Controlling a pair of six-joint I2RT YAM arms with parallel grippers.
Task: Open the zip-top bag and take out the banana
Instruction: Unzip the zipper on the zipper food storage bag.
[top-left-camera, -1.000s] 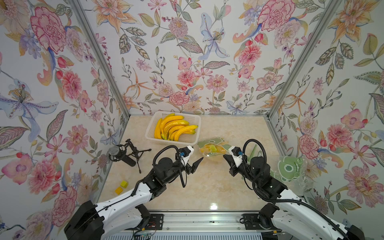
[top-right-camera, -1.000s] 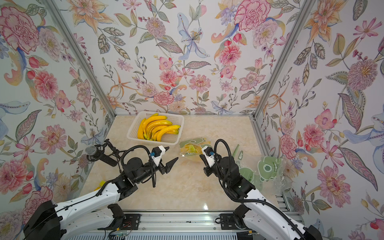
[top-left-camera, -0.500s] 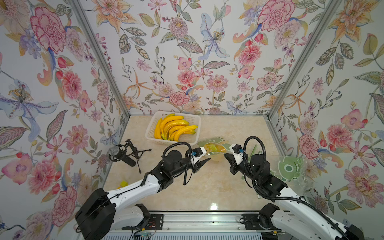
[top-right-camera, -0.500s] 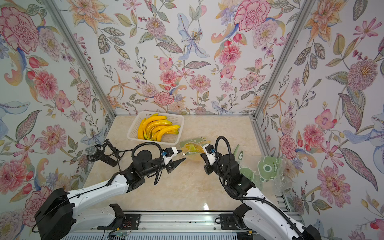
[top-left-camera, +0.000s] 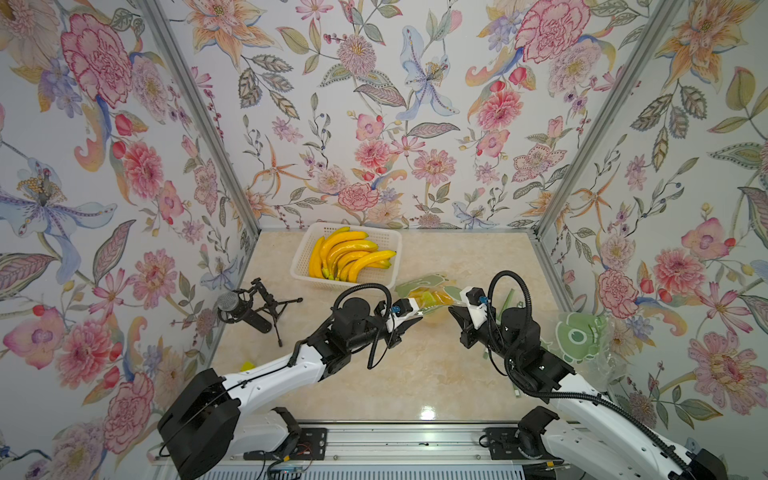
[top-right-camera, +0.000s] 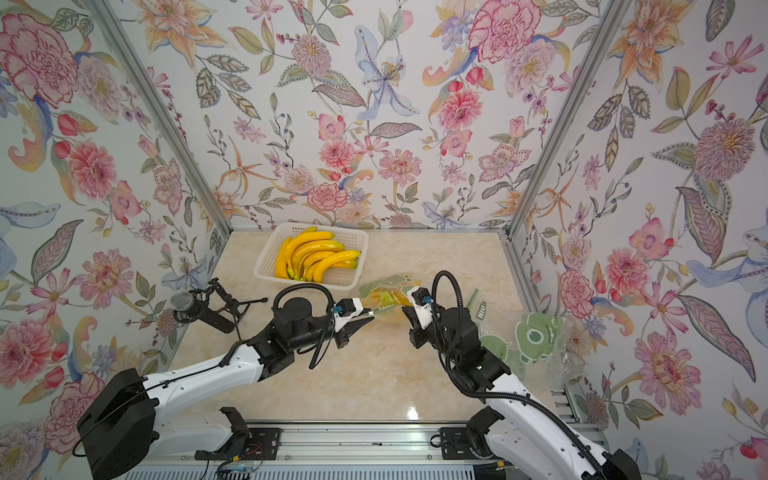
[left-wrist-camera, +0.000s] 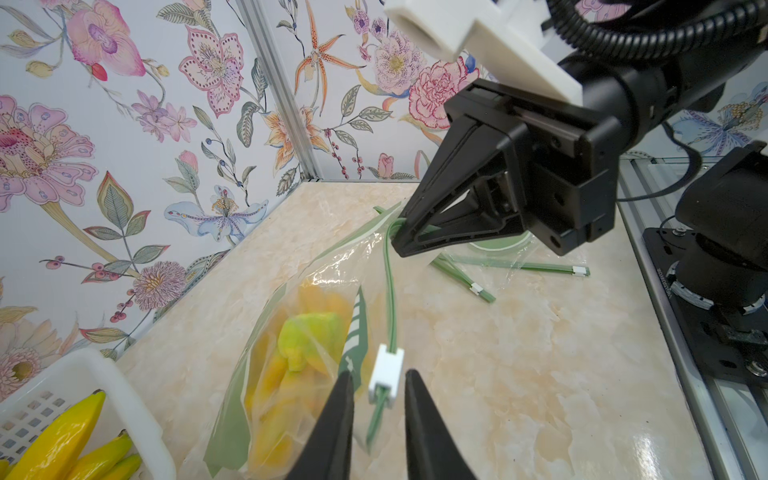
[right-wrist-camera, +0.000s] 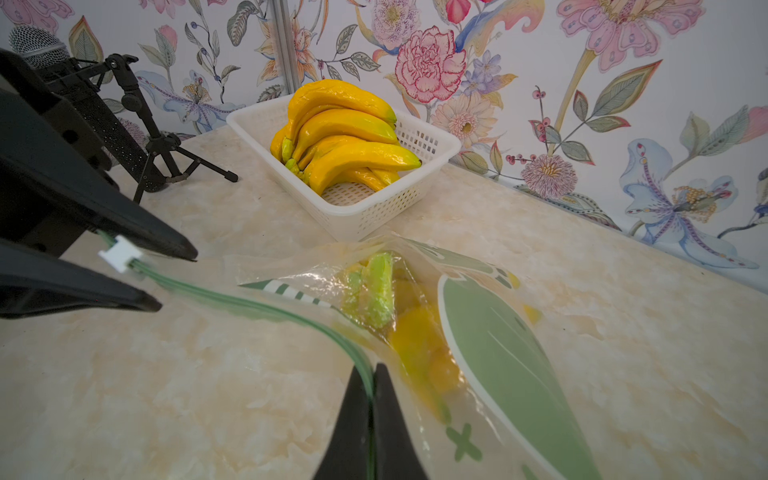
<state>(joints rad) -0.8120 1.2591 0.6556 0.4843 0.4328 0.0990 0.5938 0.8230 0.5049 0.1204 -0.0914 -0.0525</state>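
The clear zip-top bag (top-left-camera: 432, 295) with green print lies mid-table, and the yellow banana (left-wrist-camera: 270, 386) shows through it. My right gripper (right-wrist-camera: 370, 374) is shut on the bag's green zip strip (right-wrist-camera: 266, 309) at one end. My left gripper (left-wrist-camera: 378, 382) is at the other end. Its jaws stand narrowly apart on either side of the white slider (left-wrist-camera: 386, 368), with a small gap on each side. In both top views the left gripper (top-right-camera: 370, 318) and the right gripper (top-right-camera: 405, 309) face each other across the bag's near edge.
A white basket (top-left-camera: 303, 253) with several yellow bananas stands behind the bag. A microphone on a small tripod (top-left-camera: 245, 309) lies at the left. Empty green-printed bags (top-left-camera: 577, 332) are piled at the right edge, and loose zip strips (left-wrist-camera: 519, 266) lie near the right arm.
My left arm has reached right to the bag, and its jaws have narrowed from wide open to close around the white slider. The right gripper has kept its hold and barely moved.
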